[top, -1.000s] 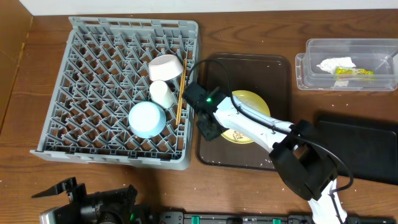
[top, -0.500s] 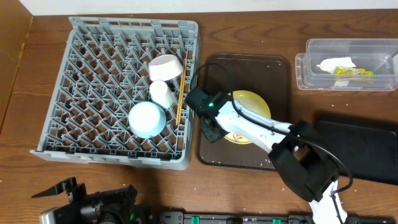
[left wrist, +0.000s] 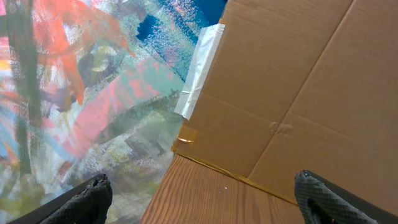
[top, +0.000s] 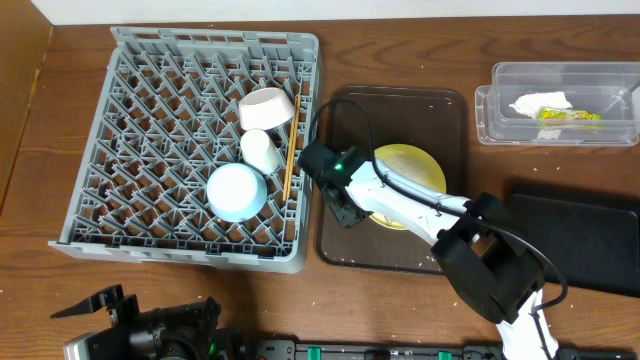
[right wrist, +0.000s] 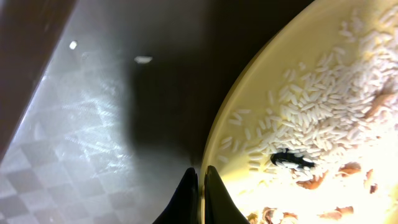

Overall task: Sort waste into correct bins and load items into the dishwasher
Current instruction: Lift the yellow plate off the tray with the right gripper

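My right gripper (top: 349, 210) (right wrist: 200, 186) is shut on the left rim of the round yellow plate (top: 415, 170), which sits over the dark brown tray (top: 400, 110). The plate (right wrist: 298, 205) carries pale rice grains and crumbs (right wrist: 323, 118). The grey dish rack (top: 150, 100) holds the pinkish-white bowl (top: 266, 108), white cup (top: 262, 150), light blue bowl (top: 236, 191) and chopsticks (top: 290, 150). The clear tub (top: 500, 110) holds the napkin (top: 540, 102) and yellow-green wrapper (top: 568, 116). My left gripper (top: 105, 303) (left wrist: 202, 202) is open and empty at the front left.
The flat black bin (top: 590, 240) lies at the right, beside my right arm. A few crumbs lie on the brown tray floor (right wrist: 143, 60). In the left wrist view there is a cardboard wall (left wrist: 298, 93) and a painted surface beyond the table edge.
My right gripper and the yellow plate have shifted slightly to the right on the tray. The left arm has not moved.
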Motion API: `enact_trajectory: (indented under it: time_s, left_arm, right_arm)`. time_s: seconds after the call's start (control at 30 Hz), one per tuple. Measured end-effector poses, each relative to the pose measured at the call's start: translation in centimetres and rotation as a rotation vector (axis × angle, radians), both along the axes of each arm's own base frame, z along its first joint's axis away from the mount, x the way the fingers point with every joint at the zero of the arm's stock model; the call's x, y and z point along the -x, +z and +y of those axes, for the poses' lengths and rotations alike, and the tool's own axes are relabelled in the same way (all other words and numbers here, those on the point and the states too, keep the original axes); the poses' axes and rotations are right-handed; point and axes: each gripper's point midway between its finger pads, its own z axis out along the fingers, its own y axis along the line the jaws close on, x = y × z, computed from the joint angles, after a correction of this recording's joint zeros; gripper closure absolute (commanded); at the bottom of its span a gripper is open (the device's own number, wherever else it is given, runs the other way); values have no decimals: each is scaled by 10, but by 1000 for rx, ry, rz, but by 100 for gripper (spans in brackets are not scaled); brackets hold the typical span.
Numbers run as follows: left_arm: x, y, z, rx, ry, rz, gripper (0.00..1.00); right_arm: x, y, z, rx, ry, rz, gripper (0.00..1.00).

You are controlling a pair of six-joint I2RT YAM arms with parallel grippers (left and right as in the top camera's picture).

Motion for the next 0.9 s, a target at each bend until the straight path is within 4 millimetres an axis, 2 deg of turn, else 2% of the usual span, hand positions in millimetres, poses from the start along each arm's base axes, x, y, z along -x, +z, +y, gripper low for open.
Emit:
enact_trajectory:
  time_s: [0.17,0.37,0.7,0.9]
  left_arm:
    - [0,0,0,0,0,0,5]
    - [0,0,0,0,0,0,5]
    - [0,0,0,0,0,0,5]
    - [0,0,0,0,0,0,5]
  right_arm:
    - [-7,4,-4,19,-45,-44,99]
    - [-9,8,-20,95,-78,-74,99]
    - [-20,32,-28,166,-91,-124,99]
    - [-16,50,-45,249,-133,-129,99]
